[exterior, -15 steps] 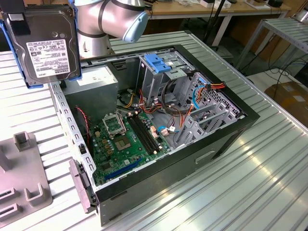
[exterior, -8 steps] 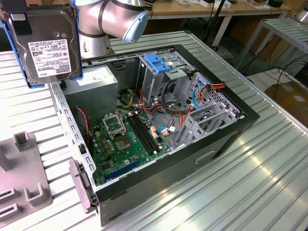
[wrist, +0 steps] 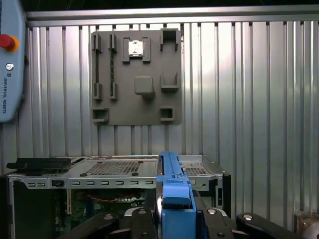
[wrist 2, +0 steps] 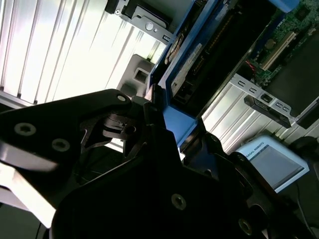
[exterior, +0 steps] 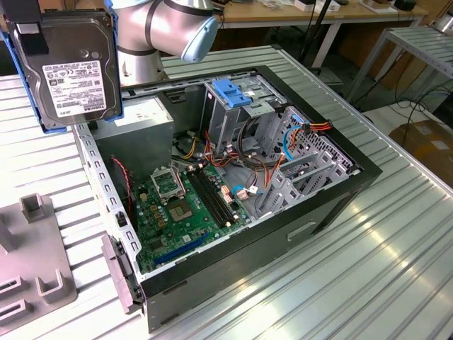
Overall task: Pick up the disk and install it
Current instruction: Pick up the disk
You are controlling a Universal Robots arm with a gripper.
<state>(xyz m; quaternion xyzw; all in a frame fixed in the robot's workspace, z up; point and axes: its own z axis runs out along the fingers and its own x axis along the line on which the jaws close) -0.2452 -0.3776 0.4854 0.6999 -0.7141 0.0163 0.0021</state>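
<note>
Hanging upright at the exterior view's upper left, the disk [exterior: 78, 67] faces outward with its white label, and blue rails run down its side edges. It is in the air, and its lower edge is seen above the corner of the open case [exterior: 333, 205], next to the grey power supply box [exterior: 134, 127]. In the first wrist view the gripper [wrist: 175, 221] grips the disk, its jaws closed against both sides of the blue rail. The case has no lid, so the motherboard [exterior: 184, 205] lies exposed. The cage [exterior: 237, 95] with the blue top stands inside, with cables [exterior: 248, 177] crowded just beside it. The ribbed table [exterior: 396, 269] surrounds the case. A grey plate [exterior: 35, 262] lies apart on the exterior view's left.
</note>
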